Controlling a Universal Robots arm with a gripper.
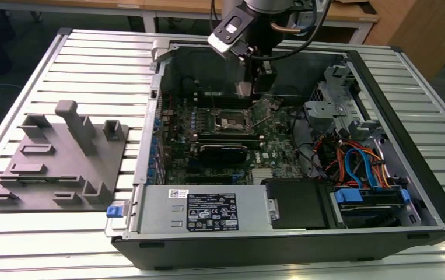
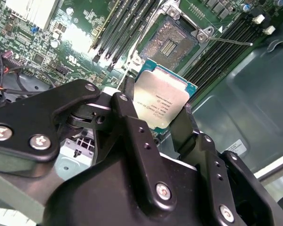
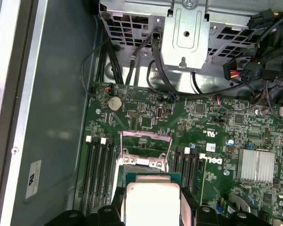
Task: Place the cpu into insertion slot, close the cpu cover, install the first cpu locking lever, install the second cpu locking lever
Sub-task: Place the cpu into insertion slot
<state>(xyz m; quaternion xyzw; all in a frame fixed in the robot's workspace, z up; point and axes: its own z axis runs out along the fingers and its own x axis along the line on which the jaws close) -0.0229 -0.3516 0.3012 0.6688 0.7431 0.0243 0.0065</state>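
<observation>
CPU (image 2: 164, 99) is clamped in gripper (image 2: 155, 106), held clear of slot (image 2: 172, 44); if lowered tilted or misaligned, it could be jammed, slot damaged.

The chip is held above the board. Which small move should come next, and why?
Probably carry the cpu across until it is square over the insertion slot. In the second wrist view the fingers grip the chip by two edges, the socket lies open and bare, and the chip appears apart from it, not yet over it.
</observation>
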